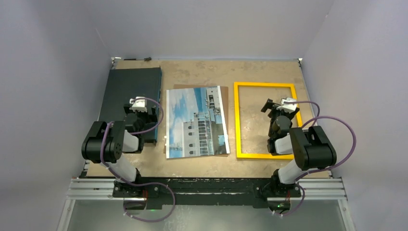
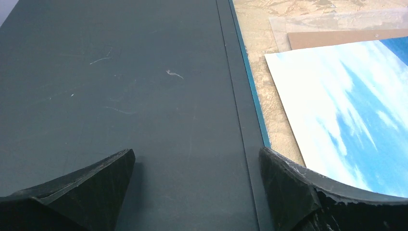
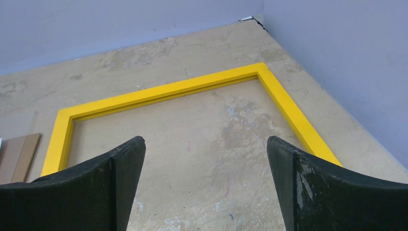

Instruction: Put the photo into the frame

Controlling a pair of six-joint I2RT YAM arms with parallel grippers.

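**Entry: nothing picked up yet, photo and frame lie apart**

We judge the task to be at its opening step. The photo [image 1: 196,121] lies face up in the middle of the table [image 1: 202,72], resting askew on a brown backing board [image 1: 185,87] whose edges show past it. The frame [image 1: 237,120] lies flat to its right, yellow side up and not touching the photo, with bare tabletop showing through its opening.

Claws:
- The left gripper [image 1: 137,107] hangs over the dark slab [image 1: 132,82], just left of the photo. In the left wrist view its jaws stand wide apart, with only the slab [image 2: 120,72] between them. It holds nothing, and the photo's edge [image 2: 346,110] shows beside the right-hand finger.
- The right gripper [image 1: 278,103] hangs over the frame's opening. In the right wrist view its jaws are also spread wide and hold nothing, with the frame's far bar [image 3: 163,91] ahead of them.

Next move, as we read it: the photo must be taken up. It is a thin, glossy sheet lying flat, so a finger probably has to get under an edge. A corner that overhangs the board looks the likeliest place. We would keep the board from coming along with it, then carry the photo right and square it to the opening.
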